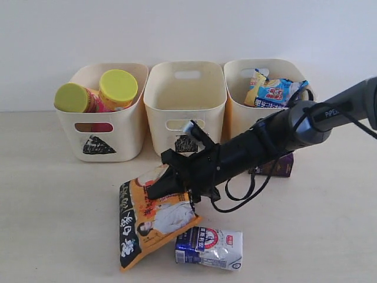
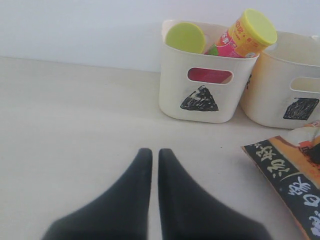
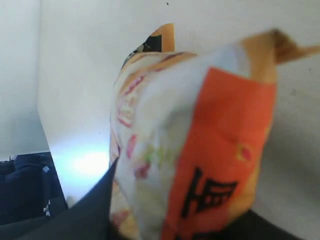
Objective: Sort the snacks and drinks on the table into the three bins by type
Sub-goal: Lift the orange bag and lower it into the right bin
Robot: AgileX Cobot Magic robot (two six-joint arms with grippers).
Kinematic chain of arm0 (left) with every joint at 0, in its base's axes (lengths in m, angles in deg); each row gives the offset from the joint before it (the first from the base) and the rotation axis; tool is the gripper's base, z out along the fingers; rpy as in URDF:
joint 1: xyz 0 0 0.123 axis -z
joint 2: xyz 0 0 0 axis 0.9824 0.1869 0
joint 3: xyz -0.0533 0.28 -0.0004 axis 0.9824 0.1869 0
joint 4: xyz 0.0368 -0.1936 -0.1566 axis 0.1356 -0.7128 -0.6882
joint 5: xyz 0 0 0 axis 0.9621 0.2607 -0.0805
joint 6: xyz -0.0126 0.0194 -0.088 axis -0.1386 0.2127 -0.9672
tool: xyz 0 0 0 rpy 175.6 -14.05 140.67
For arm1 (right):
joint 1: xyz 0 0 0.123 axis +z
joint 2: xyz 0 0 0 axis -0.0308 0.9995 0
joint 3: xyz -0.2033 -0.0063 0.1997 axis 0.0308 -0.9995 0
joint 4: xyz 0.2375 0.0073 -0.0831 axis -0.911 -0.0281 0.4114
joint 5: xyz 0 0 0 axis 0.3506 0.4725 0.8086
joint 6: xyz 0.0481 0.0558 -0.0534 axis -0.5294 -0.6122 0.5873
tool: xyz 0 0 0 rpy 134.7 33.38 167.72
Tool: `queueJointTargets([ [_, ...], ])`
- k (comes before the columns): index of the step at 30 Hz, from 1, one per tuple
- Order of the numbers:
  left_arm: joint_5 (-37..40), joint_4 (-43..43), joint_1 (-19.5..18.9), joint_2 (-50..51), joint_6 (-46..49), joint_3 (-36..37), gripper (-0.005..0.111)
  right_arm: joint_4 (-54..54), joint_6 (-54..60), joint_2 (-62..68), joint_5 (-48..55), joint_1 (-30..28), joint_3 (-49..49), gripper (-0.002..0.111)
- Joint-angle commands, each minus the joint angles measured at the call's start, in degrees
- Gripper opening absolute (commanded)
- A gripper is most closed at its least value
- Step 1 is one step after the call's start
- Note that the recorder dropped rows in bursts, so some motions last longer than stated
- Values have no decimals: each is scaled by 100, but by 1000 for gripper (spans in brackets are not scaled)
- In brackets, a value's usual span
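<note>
Right hand (image 1: 158, 190) is across the middle, on the top edge of the orange-and-black bag (image 1: 154, 221). In the wrist view the bag fills the gap between my fingers (image 3: 95, 200), so I read it as pinched, narrow grip, not much foil in it. The rest of the bag lies flat on the bench (image 1: 59, 206), front centre.

Left hand (image 2: 155, 152) is fully closed and empty, over bare bench, clear of the triangle bin (image 2: 172, 95).

Target, by my call, is the third bin (image 1: 235, 76), since the blue-and-yellow bag (image 1: 274, 93) is already in it. Its mark is hidden behind my arm. Both chip tubes (image 1: 118, 88) are in the triangle bin; the square bin (image 1: 159, 124) looks empty.

How to do it well:
- Confirm the pinch is on the seam, not loose film. Crinkly foil likely slips.
- Lift straight up first. The bag's lower corner is just beside the blue-and-white carton (image 1: 209, 247), maybe touching, so don't drag it.
- Expect the bag to hang and swing; move slowly.
- Carry it high over the bin rims and the dark purple carton (image 1: 277, 166) in front of the third bin.
- Release low inside the bin.
</note>
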Motion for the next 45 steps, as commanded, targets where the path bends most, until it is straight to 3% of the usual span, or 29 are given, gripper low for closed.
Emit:
queueJointTargets([
  [1,-3,18,23,-12,29,21,4,2,121,-409,680,-279,-22,0],
  [5,-3,18,23,-12,29,21,4,24,355,-854,1282,-411,-22,0],
  [12,-3,18,23,-12,29,21,4,155,366,-1677,1324,-917,-22,0],
  [26,-3,18,23,-12,29,21,4,168,366,-3146,1324,-2655,-22,0],
  [35,-3,18,23,-12,29,21,4,-250,531,-3186,-863,-2724,-22,0],
  [42,-3,18,23,-12,29,21,4,-326,1007,-3086,-3033,-2393,11,0],
  [45,-3,18,23,-12,29,21,4,-326,1324,-2835,-3318,-2189,188,0],
])
